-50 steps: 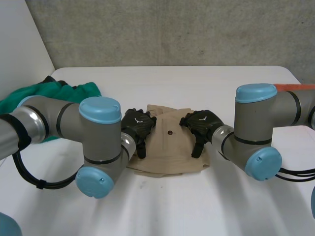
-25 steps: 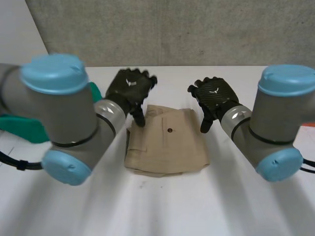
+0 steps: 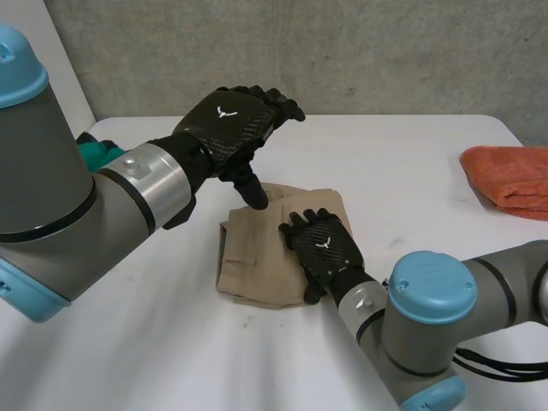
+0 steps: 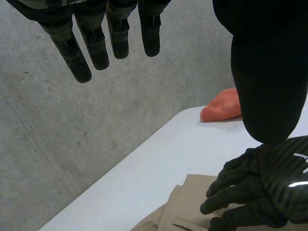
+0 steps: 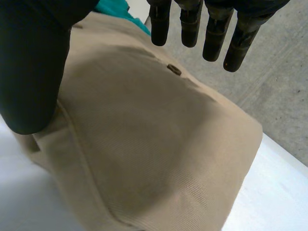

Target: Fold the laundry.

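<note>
A tan garment (image 3: 257, 257), folded into a small rectangle, lies on the white table (image 3: 411, 154). My left hand (image 3: 231, 128) is raised above its far left corner, open, with straight fingers and the thumb pointing down, and it holds nothing. In the left wrist view its fingers (image 4: 96, 43) show against the concrete wall. My right hand (image 3: 324, 248) is spread open over the right half of the garment, and I cannot tell whether it touches. In the right wrist view its fingers (image 5: 192, 24) are straight above the tan garment (image 5: 154, 144), whose small button shows.
An orange cloth (image 3: 509, 175) lies at the table's right edge. A green cloth (image 3: 90, 150) shows at the far left behind my left arm. A grey concrete wall stands behind the table.
My left hand has lifted off the garment's left side and risen. My right hand has moved from beside the far right corner to over the garment's right half.
</note>
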